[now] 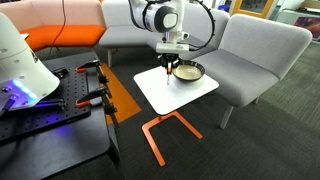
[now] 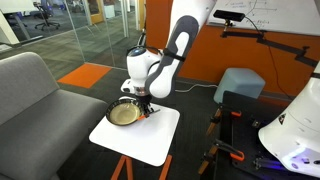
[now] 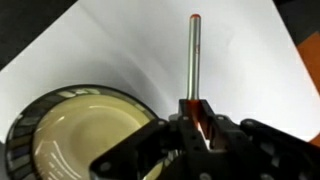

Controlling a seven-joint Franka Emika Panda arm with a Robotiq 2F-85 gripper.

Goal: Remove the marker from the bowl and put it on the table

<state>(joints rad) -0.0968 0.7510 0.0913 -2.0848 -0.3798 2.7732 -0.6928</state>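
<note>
Marker (image 3: 195, 55) pinched at one end by the fingers (image 3: 186, 114), out over the white worktop (image 3: 250, 70), just right of the bowl (image 3: 22, 130) at lower left. Lower slowly, lay flat, then let go.

In the wrist view the near end of the marker (image 3: 195, 65) is hidden between the fingers (image 3: 186, 114), while the bowl (image 3: 80, 135) is cut off by the lower edge and partly covered by the blurred dark body of the gripper (image 3: 200, 122). The worktop (image 3: 245, 60) is cropped by that view's edges. In both exterior views the marker is small but can be made out, and so can the fingers in the first, but in the second the fingers cannot be told apart.
</note>
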